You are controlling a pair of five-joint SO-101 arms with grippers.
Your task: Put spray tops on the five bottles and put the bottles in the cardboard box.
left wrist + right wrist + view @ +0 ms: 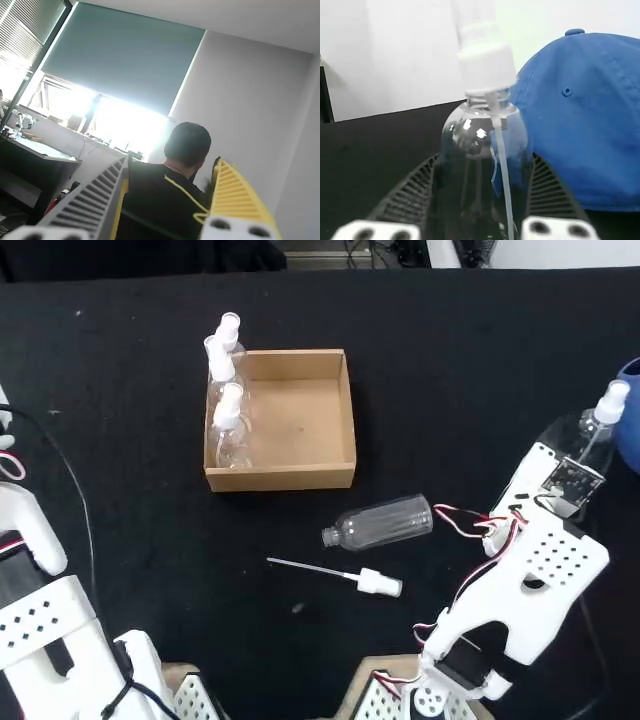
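**Capped bottle between open fingers at the desk's 3 o'clock edge**

Your right end effector [485, 167] is part open around a clear bottle's round body, with one finger on each side but not gripping it. This bottle stands upright and wears its white spray top [485, 65], and the thin tube goes down inside. In the high view you find it at 3 o'clock of the desk [450, 360], just beside a blue cap [590, 115] (the cap is behind the bottle in the right wrist view).

The cardboard box [300, 478] sits toward 11 o'clock from the middle of the desk. Inside it three bottles [220, 365], all with tops on, stand in a row along its 9 o'clock wall.

A bare bottle [385, 522] lies on its side at 5 o'clock of the box, near it but not touching, with its open neck toward 8 o'clock. The loose spray top [378, 584] lies at 6 o'clock of that bottle, with its tube stretched toward 9 o'clock.

Your left end effector [172, 165] is spread and grips nothing. It points up into the room.
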